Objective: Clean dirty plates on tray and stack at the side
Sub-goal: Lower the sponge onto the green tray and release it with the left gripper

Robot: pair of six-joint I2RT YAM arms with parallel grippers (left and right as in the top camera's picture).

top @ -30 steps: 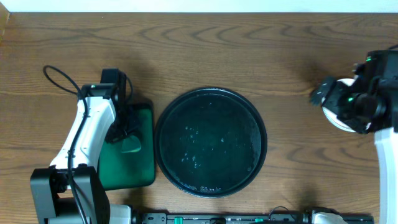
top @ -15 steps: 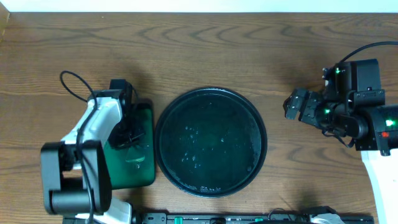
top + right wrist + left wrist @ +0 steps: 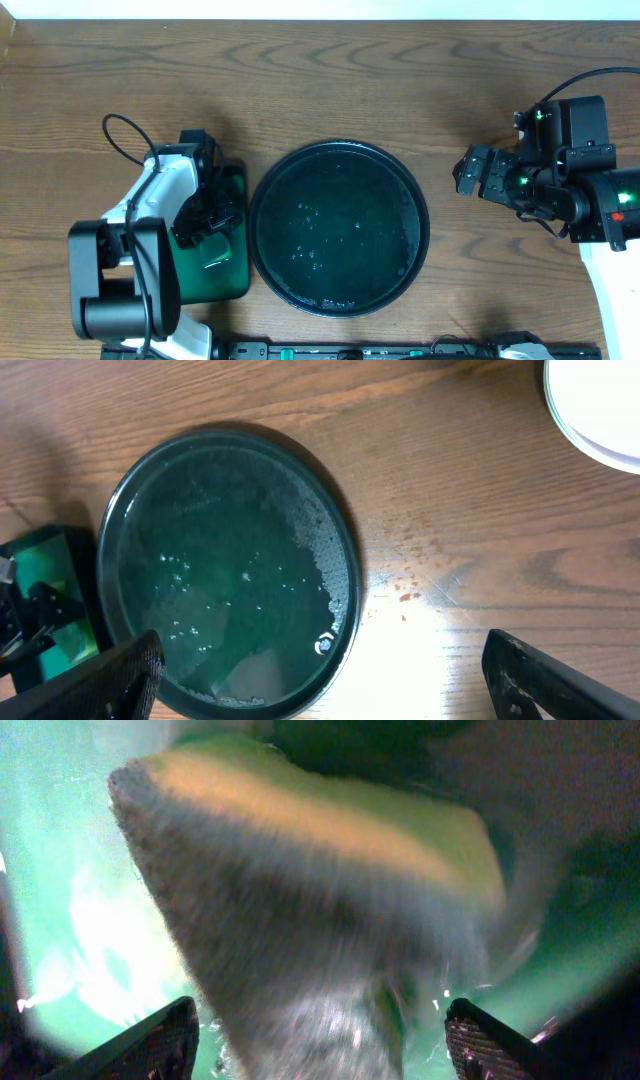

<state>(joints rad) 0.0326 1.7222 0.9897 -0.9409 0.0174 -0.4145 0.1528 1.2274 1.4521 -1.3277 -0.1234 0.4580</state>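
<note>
White plates [image 3: 600, 410] lie with layered rims at the top right edge of your right wrist view. They rest on the wooden table [image 3: 450, 510], well apart from the black tray [image 3: 220, 530], whose floor glistens with droplets. Your right gripper [image 3: 322, 660] hangs right of that tray, fingers spread wide. Your left gripper [image 3: 320, 1025] is spread too, over the green tray [image 3: 60, 920], with a blurred sponge [image 3: 300, 900] between its fingers.

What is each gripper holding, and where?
Nothing: right gripper open, empty; left gripper open over the sponge, fingers seemingly clear of it.
</note>
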